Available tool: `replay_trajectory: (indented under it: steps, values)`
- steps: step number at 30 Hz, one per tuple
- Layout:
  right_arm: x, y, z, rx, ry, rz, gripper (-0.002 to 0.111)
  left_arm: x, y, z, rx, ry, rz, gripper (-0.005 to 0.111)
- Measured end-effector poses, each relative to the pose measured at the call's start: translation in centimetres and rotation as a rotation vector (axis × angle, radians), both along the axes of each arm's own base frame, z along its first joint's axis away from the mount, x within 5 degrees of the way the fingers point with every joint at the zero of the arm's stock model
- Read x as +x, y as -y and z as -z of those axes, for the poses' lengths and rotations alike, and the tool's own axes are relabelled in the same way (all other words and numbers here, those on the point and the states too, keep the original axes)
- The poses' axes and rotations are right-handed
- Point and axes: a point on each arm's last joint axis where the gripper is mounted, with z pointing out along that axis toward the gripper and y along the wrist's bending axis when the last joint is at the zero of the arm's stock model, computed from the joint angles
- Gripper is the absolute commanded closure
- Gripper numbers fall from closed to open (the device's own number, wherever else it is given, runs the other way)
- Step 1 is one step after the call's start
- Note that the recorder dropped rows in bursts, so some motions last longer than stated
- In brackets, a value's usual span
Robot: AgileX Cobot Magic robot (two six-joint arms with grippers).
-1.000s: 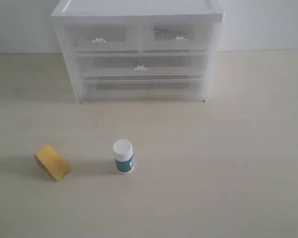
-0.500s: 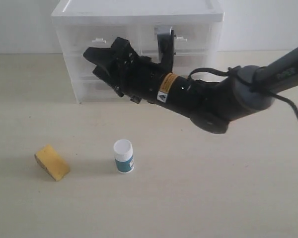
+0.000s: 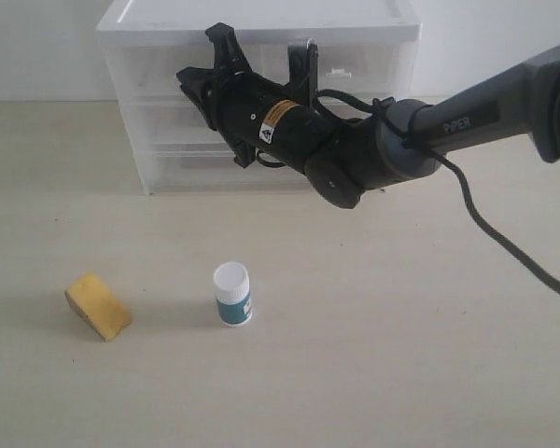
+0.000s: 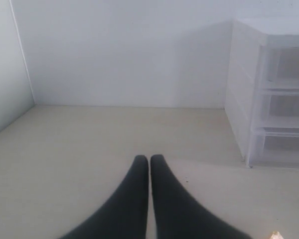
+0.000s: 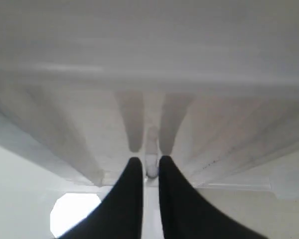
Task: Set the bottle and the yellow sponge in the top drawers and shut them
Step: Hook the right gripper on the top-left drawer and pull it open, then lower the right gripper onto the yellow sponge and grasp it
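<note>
The white bottle with its teal label stands upright on the table. To its left lies the yellow sponge. Behind them is the white cabinet, both top drawers pushed in. My right gripper reaches across to the left top drawer and hides its handle. In the right wrist view the small white tab handle sits pinched between the narrow-set fingertips of the right gripper. My left gripper is shut and empty, high over the table, away from both objects.
The right top drawer shows its own tab handle. Full-width drawers lie below. The right arm stretches over the table from the right. The cabinet's side stands ahead of the left gripper, off to one side.
The right arm came into view from the right and swung down and back to the left top drawer's front. Bottle and sponge have not moved.
</note>
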Motion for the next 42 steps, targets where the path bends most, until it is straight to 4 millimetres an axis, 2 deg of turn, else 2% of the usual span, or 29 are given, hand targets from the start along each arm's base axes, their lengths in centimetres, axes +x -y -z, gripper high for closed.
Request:
replay_trajectory:
  steps: [6,9,14,19,23,25,26,28,31,33,35,37,40,42]
  values:
    - [-0.2,-0.3,0.0,-0.016,0.019,-0.024,0.108,0.0,0.0,0.0,0.000,0.000,0.000,0.103]
    - [-0.9,-0.3,0.2,-0.008,0.058,-0.074,0.108,0.0,0.0,0.0,0.000,0.000,0.000,0.103]
    - [-4.5,-0.2,2.0,0.076,0.085,-0.143,0.108,0.0,0.0,0.0,0.000,0.000,0.000,0.103]
    - [-10.0,-0.3,2.6,-0.006,0.137,-0.263,0.108,0.0,0.0,0.0,0.000,0.000,0.000,0.103]
    - [-12.6,0.3,2.6,-0.080,0.177,-0.310,0.106,0.0,0.0,0.0,0.000,0.000,0.000,0.103]
    - [-12.9,0.6,2.5,-0.108,0.208,-0.311,0.097,0.0,0.0,0.0,0.000,0.000,0.000,0.103]
    - [-12.9,0.6,2.4,-0.117,0.221,-0.309,0.089,0.0,0.0,0.0,0.000,0.000,0.000,0.103]
    - [-13.2,0.6,2.1,-0.137,0.257,-0.337,0.071,0.0,0.0,0.0,0.000,0.000,0.000,0.103]
    - [-14.1,0.2,1.9,-0.207,0.331,-0.414,0.036,0.0,0.0,0.0,0.000,0.000,0.000,0.103]
    - [-14.7,0.0,1.9,-0.254,0.395,-0.482,0.019,0.0,0.0,0.0,0.000,0.000,0.000,0.103]
    - [-15.6,-0.3,2.1,-0.300,0.481,-0.564,0.012,0.0,0.0,0.0,0.000,0.000,0.000,0.103]
    - [-16.7,-0.9,2.2,-0.340,0.558,-0.647,0.012,0.0,0.0,0.0,0.000,0.000,0.000,0.103]
    - [-18.3,-2.9,2.4,-0.454,0.664,-0.787,0.012,0.0,0.0,0.0,0.000,0.000,0.000,0.103]
    - [-19.1,-4.8,2.6,-0.604,0.733,-0.872,0.012,0.0,0.0,0.0,0.000,0.000,0.000,0.103]
